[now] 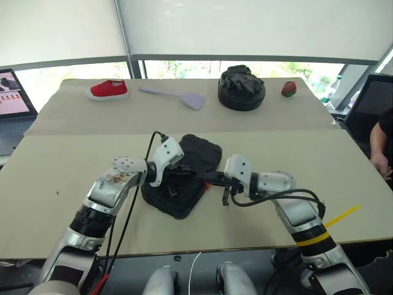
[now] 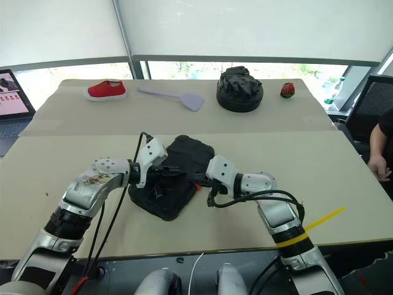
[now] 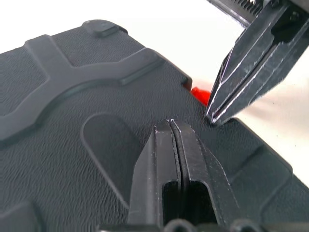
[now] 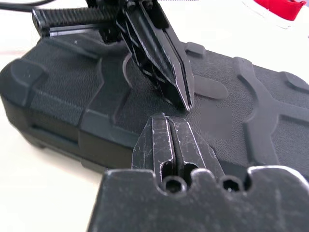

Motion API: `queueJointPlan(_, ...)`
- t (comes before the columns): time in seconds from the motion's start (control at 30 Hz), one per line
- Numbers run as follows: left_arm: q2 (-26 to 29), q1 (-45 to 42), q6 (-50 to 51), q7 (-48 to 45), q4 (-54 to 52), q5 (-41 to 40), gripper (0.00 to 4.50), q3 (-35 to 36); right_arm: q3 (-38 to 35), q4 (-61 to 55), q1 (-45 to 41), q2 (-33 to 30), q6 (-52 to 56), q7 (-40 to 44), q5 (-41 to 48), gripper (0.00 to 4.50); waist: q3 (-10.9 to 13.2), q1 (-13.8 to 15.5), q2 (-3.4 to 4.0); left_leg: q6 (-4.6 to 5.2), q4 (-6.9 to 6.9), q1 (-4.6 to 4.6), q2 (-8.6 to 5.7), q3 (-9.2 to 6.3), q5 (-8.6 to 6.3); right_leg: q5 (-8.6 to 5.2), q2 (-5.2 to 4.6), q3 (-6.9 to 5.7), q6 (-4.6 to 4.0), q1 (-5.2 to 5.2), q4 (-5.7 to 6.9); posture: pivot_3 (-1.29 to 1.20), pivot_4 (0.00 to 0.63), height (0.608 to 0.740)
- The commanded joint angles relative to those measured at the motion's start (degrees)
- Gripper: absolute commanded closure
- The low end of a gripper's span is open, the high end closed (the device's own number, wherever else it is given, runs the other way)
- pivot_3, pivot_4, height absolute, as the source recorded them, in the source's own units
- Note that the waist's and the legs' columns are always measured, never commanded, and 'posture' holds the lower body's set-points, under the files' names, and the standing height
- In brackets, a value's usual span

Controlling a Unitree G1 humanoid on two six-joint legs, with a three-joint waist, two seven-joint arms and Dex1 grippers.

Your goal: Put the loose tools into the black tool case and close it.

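Grippers are meeting over the black tool case (image 1: 184,175), which is lying closed, lid up, on the beige table (image 1: 67,178) just in front of the robot, set at a slant to the table's near edge. Its ribbed, textured shell is facing up, and a small orange latch (image 3: 199,94) is peeking out at one edge in the left wrist view.

The left gripper (image 3: 172,126) is reaching in from the left with its two black fingers pressed together, nothing between them, the tips sitting over a shallow oval hollow in the lid. The right gripper (image 4: 166,122) is coming in from the right, its fingers likewise pressed together and holding nothing, its tips hanging just above the lid near the case's right edge. In the wrist views the two pairs of fingertips are pointing toward each other and lying close, without touching.

At the far side of the table, well apart from the case, a red shoe (image 1: 108,90) is lying at the left, a pale lilac spatula (image 1: 178,96) beside it, a round black fabric bundle (image 1: 241,88) further right and a small red and green object (image 1: 288,89) beyond that. A laptop (image 1: 13,98) is standing at the left edge, and a person's hand (image 1: 381,165) is showing at the right edge.
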Motion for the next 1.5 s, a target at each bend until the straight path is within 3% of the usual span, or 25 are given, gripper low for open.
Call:
queueJointPlan(0.03,1.1,3.1,3.1,0.3,4.6,3.1,4.43,-3.6,-2.3,-1.0,1.0,-0.6,1.9,-0.9,1.6,4.50,0.0,0.0,0.01,0.00,0.00,0.00,0.00,0.00,0.00,0.00,0.00,0.00,0.00,0.00,0.00,0.00,0.150,0.740)
queueJointPlan(0.23,1.3,3.4,3.2,0.3,4.3,3.0,4.43,-3.4,-5.9,-3.6,4.5,-2.0,3.7,-0.9,5.5,4.50,0.0,0.0,0.01,0.00,-0.01,-0.03,-0.02,0.00,0.00,0.00,-0.01,0.00,0.00,-0.01,-0.02,0.00,0.150,0.740)
queueJointPlan(0.43,1.5,3.5,3.2,0.0,4.2,3.0,4.43,-3.8,-3.6,-0.8,5.9,-1.5,3.8,-1.8,4.0,4.50,0.0,0.0,0.01,0.00,-0.01,-0.03,-0.01,-0.01,0.00,-0.01,-0.01,-0.01,0.01,-0.02,-0.02,0.00,0.150,0.740)
queueJointPlan(0.9,2.1,3.6,4.1,-0.5,4.3,3.1,4.43,-4.5,-0.9,4.2,0.9,4.0,1.4,-2.1,2.6,4.50,0.0,-0.2,0.01,0.00,-0.02,-0.04,0.02,0.00,0.00,-0.02,0.05,0.01,0.01,-0.08,-0.01,0.00,0.150,0.740)
queueJointPlan(1.23,2.9,4.8,4.3,-0.2,3.7,3.0,4.43,-3.9,-2.3,-0.9,3.0,-3.0,4.9,1.4,2.9,4.50,0.0,-0.2,0.02,0.00,-0.06,-0.06,0.04,0.00,0.00,-0.02,0.05,0.03,0.00,-0.10,-0.05,0.00,0.150,0.740)
queueJointPlan(1.5,2.7,4.8,4.3,-0.1,3.7,2.9,4.43,-4.0,-1.2,0.4,1.3,-0.8,5.0,0.3,2.9,4.50,0.0,-0.2,0.00,0.00,-0.11,-0.02,0.05,0.00,0.00,-0.04,0.07,0.02,-0.02,-0.09,-0.05,0.00,0.150,0.740)
